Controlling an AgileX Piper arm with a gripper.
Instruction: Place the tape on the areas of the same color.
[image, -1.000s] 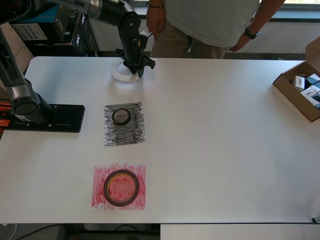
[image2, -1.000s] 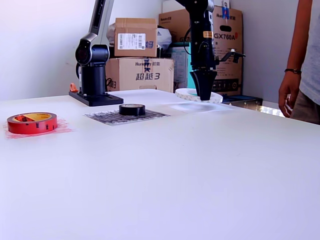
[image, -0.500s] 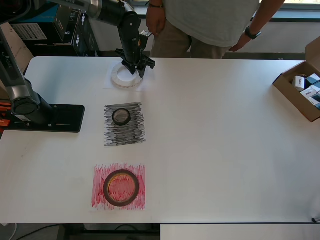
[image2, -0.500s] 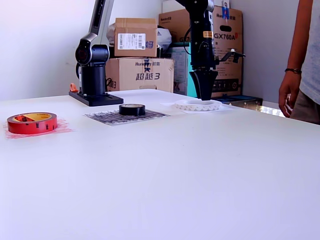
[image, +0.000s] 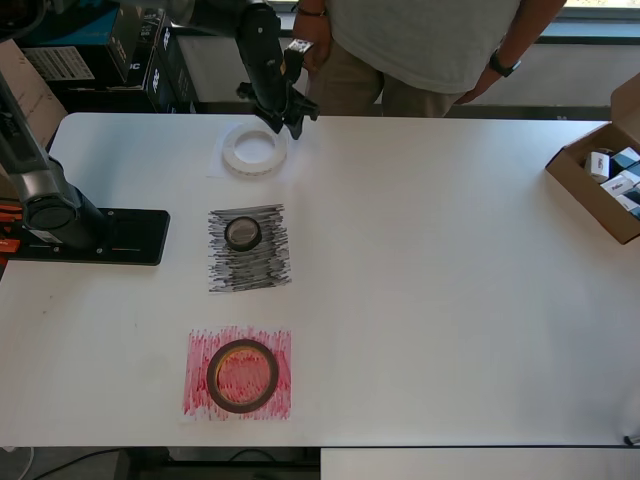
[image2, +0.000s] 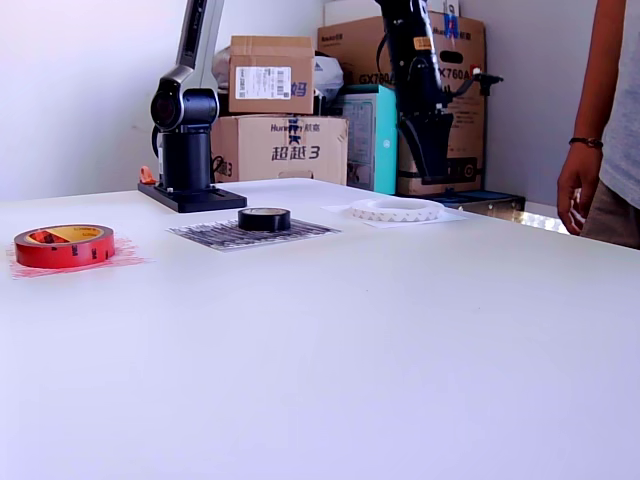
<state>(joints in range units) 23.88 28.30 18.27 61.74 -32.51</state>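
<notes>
The white tape roll (image: 254, 151) (image2: 397, 209) lies flat on the plain white sheet (image: 216, 172) (image2: 446, 216) at the table's far side. My gripper (image: 287, 124) (image2: 440, 178) hangs above the table just beyond the roll's right rim in the overhead view, open and holding nothing. On the scribbled black patch (image: 252, 268) (image2: 215, 236) rests the small black roll (image: 242, 232) (image2: 264, 218). The dark-red roll (image: 242, 375) (image2: 63, 245) sits on the red patch (image: 196, 385) (image2: 125, 261).
The arm's black base (image: 95, 236) (image2: 190, 195) stands on the overhead view's left. An open cardboard box (image: 600, 180) of small items sits at the right edge. A person (image: 420, 50) stands behind the far edge, near the gripper. Cartons (image2: 280, 110) are stacked behind the table.
One second ago the gripper held the white roll tilted above the sheet. It set the roll down flat, let go, then rose and drew back toward the far edge.
</notes>
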